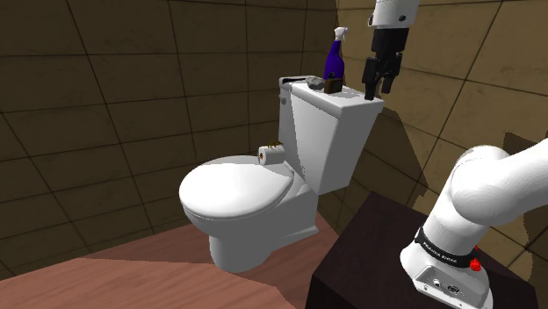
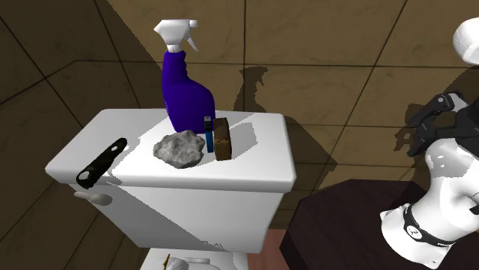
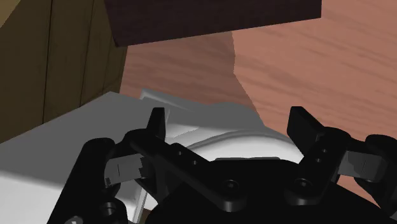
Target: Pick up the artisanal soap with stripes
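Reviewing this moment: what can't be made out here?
- Shoulder view: the brown soap is too small to show stripes.
- Second exterior view: the blue item between the grey lump and the brown soap is too small to identify.
- Second exterior view: the toilet below its tank is cut by the bottom edge.

The striped soap [image 2: 222, 139] is seen as a small brown block, banded in lighter and darker brown. It is stood upright on edge on the white toilet tank lid [image 2: 261, 165], near the lid's middle. A slim blue item [image 2: 208, 134] is set just beside it, and a purple spray bottle [image 2: 183, 96] is placed close behind.
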`<state>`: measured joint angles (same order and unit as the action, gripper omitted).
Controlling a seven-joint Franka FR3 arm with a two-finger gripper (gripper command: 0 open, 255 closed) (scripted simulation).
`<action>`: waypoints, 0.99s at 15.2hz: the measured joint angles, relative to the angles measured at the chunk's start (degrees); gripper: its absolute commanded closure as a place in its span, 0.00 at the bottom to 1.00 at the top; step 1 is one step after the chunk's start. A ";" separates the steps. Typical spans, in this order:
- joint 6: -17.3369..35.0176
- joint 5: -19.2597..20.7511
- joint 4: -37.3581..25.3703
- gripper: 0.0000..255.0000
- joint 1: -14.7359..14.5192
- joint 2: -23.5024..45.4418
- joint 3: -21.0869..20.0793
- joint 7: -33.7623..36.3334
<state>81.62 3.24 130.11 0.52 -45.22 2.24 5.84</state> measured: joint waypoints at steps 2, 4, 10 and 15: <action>0.20 0.56 -0.26 0.00 -0.19 0.44 0.62 -1.28; 0.89 2.69 -1.69 0.00 -0.77 2.39 3.06 -6.25; 4.65 8.54 -6.30 0.00 -3.36 9.58 10.87 -23.80; 7.86 11.34 -12.91 0.00 -5.73 17.70 17.40 -39.26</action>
<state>89.48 14.58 117.20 -5.21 -27.52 19.64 -33.42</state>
